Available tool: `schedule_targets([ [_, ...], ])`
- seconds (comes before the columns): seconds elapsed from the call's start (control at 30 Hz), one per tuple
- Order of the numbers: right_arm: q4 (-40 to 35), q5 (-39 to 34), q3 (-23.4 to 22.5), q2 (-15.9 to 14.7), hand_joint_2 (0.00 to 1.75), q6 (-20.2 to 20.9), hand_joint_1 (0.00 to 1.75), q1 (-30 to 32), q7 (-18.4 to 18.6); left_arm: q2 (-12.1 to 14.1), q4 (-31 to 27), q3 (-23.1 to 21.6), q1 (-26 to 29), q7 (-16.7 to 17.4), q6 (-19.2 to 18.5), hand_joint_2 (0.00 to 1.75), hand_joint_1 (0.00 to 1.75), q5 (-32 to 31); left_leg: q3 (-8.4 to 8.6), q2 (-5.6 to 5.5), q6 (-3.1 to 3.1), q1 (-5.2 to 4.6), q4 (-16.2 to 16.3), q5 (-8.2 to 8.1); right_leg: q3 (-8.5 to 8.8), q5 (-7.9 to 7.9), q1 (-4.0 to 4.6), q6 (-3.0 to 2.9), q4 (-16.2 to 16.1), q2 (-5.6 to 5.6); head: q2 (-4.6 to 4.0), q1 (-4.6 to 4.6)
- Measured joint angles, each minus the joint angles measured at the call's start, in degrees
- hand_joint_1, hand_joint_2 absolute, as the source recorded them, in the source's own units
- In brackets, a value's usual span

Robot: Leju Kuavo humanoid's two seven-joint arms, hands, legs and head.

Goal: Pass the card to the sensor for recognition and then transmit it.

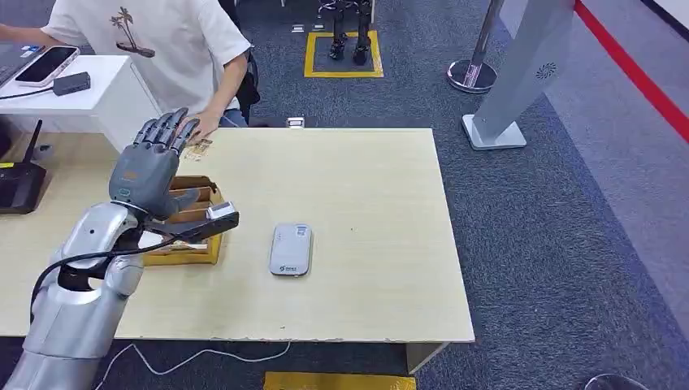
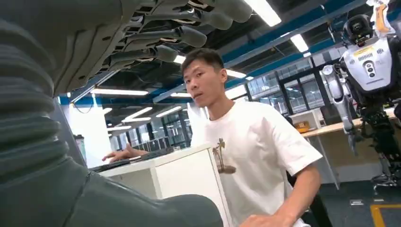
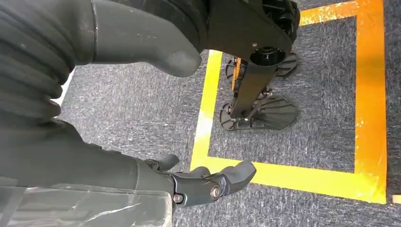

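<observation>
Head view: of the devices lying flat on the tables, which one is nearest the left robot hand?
The grey sensor on the wooden table, just right of the left robot hand; the phone lies on the far white desk.

Dark grey carpet underfoot, crossed by a red stripe at far right. Pale wooden table front and centre, ending in a straight edge near the carpet. White cabinet at the far left corner, just beside the table. Yellow floor square taped out beyond the far edge. Chrome stanchion base further right, next to a tilted grey panel on a foot. Overhead, long ceiling light strips glowing bright against blue beams. Glass-walled partitions at the back, a wooden desk before them. Yellow tape again on grey carpet down below.
</observation>
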Motion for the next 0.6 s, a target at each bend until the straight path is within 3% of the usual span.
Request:
schedule_targets([
  [0.17, 0.00, -0.42, -0.74, 0.00, 1.75, 0.00, 0.00, 0.02, 0.13, 3.08, -1.77, -0.74, 2.41, 0.04, -1.33, 1.75, 0.00, 1.95, 0.03, 0.14, -0.03, 0.00, -0.02, -0.03, 0.00, 0.00, 0.00, 0.00, 0.01, 0.14, 0.00, -0.04],
  [0.3, 0.00, -0.42, -1.44, 0.00, 1.75, 0.00, 0.00, 0.32, 0.15, 5.14, -4.56, -0.74, 7.79, 1.40, 1.42, 1.75, 0.00, 0.65, 0.01, 0.05, -0.05, 0.00, -0.03, -0.04, -0.02, -0.06, 0.00, 0.00, 0.00, 0.08, 0.00, -0.04],
  [0.47, 0.00, -0.35, -1.90, 0.00, 1.75, 0.00, 0.00, 0.32, 0.04, 5.22, -7.86, -0.74, 14.03, 2.27, 4.64, 1.75, 0.00, -1.21, -0.02, 0.06, -0.05, 0.00, -0.03, -0.05, -0.02, -0.08, -0.01, -0.01, 0.00, 0.08, 0.00, -0.02],
  [0.6, -0.04, -0.20, -2.30, 0.00, 1.75, 0.00, 0.00, 0.28, 0.07, 4.33, -10.20, -0.40, 17.43, 2.60, 9.23, 1.75, 0.00, -8.22, -0.01, 0.00, -0.01, -0.02, -0.03, -0.07, 0.01, -0.09, -0.01, 0.00, -0.01, 0.01, 0.00, -0.02],
])
